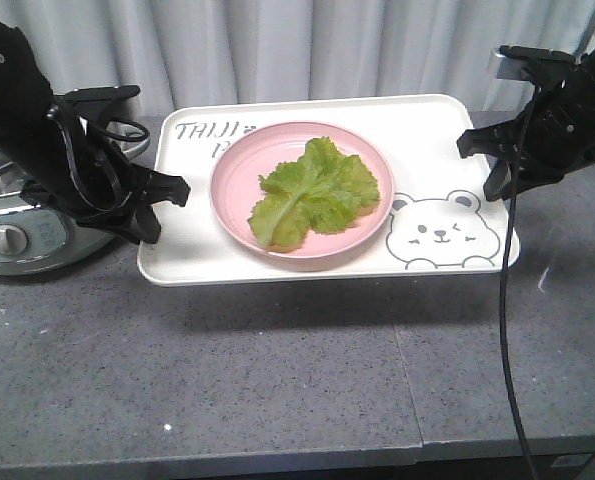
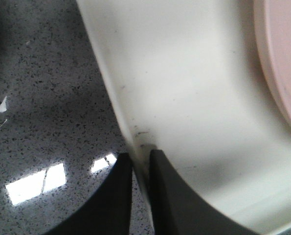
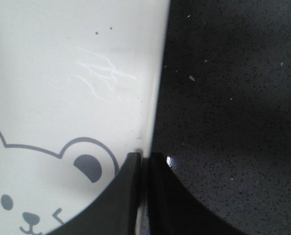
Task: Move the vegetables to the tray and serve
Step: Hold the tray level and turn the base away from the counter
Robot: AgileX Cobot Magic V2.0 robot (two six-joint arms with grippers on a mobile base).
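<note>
Left gripper (image 1: 165, 207) and right gripper (image 1: 483, 165) each clamp nearly closed on opposite rims of the cream-white rectangular plastic tray (image 1: 429, 128), a balanced two-sided hold to carry it level; the light-green crinkly lettuce leaves (image 1: 317, 190) sit on the round pink plate (image 1: 223, 182) at its centre.

The pink plate (image 1: 235, 172) hides part of the lettering (image 1: 209, 130) on the tray (image 1: 429, 140); the silver cooker (image 1: 12, 240) runs off the left edge.

The cream-white plastic tray (image 3: 62, 58) is pinched at its rim by the black right gripper (image 3: 144, 159), dark speckled countertop (image 3: 233, 98) seen alongside.
</note>
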